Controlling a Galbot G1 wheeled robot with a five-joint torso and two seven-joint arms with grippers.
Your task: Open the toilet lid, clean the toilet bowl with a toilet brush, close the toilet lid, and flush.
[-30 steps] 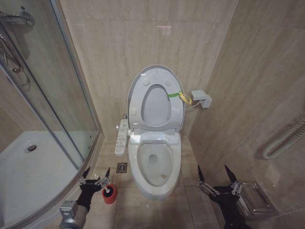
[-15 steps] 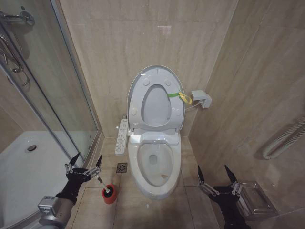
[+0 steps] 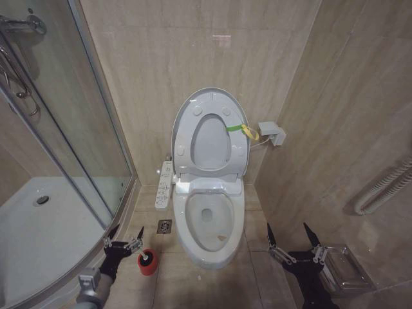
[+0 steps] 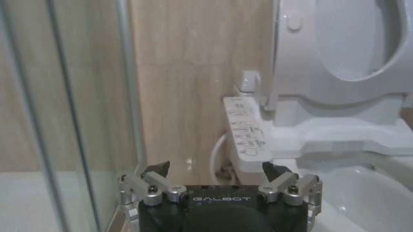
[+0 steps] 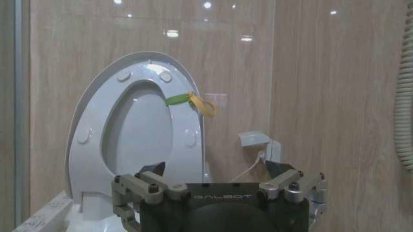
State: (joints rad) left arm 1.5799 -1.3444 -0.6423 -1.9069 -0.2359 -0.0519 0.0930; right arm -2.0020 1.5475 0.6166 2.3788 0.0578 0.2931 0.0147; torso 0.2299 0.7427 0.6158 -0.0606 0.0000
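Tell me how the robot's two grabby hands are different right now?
The left tool hangs close beside the toilet brush near the shower glass; the right tool hangs on the other side of the toilet bowl, with no brush near it. The right sits nearer the wall. Both are open and hold nothing.

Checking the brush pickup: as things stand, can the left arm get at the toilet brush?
Probably yes. The left gripper hangs open just beside the toilet brush in its red holder, nothing between them.
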